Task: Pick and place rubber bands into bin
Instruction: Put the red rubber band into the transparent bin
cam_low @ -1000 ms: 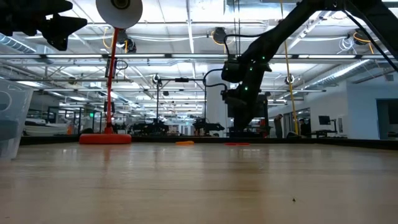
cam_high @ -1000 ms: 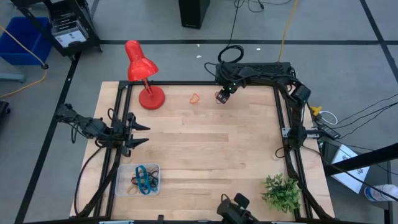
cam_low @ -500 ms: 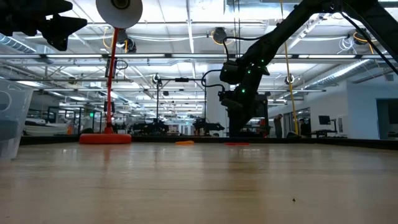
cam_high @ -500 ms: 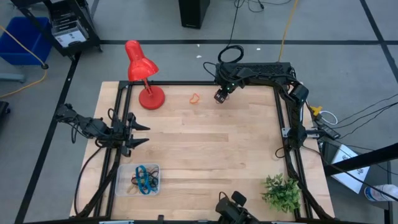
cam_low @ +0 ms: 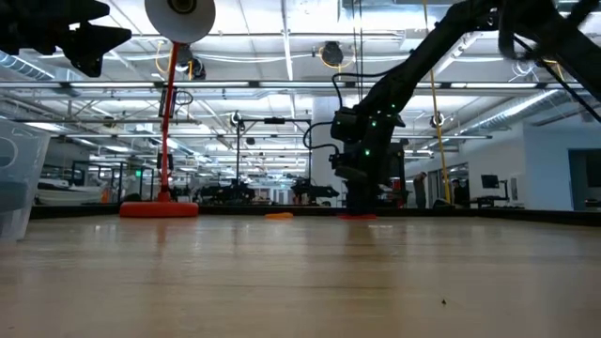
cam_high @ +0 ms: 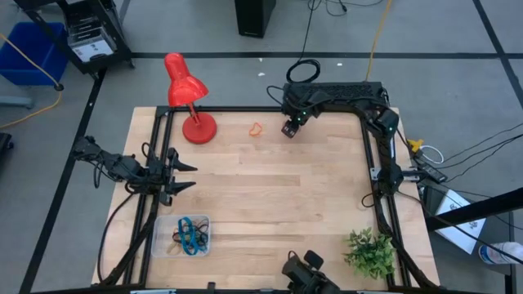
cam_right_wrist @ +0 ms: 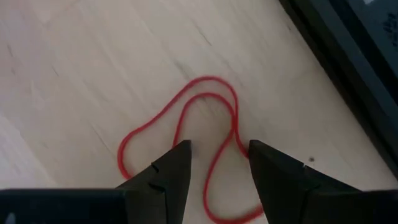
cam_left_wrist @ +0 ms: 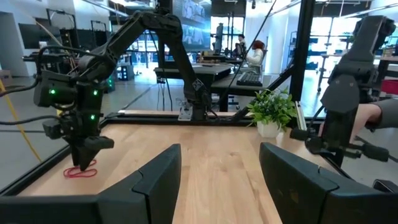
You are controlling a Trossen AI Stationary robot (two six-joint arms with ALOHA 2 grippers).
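At the far edge of the table, just right of its middle, the right tool is down over a red rubber band, its two fingers parted a little and straddling the loop, which lies flat on the wood beside the dark frame rail; nothing is gripped yet, as far as I can see. From the left arm's camera the same red loop shows right under the tool's tip. A short way to the left of it lies an orange rubber band, loose on the table between the tool and the red desk lamp. The bin sits at the near left corner and already holds several bands, blue, black and what looks like tan, in a tangle. So I judge the job mostly done: a good share of the bands are in the bin, and these two at the far edge are the only ones I can spot still out, the red one being the one in hand. The left tool waits over the left edge of the table with its fingers spread wide and empty. A small potted plant stands at the near right corner. I can read no brand, label or writing anywhere.
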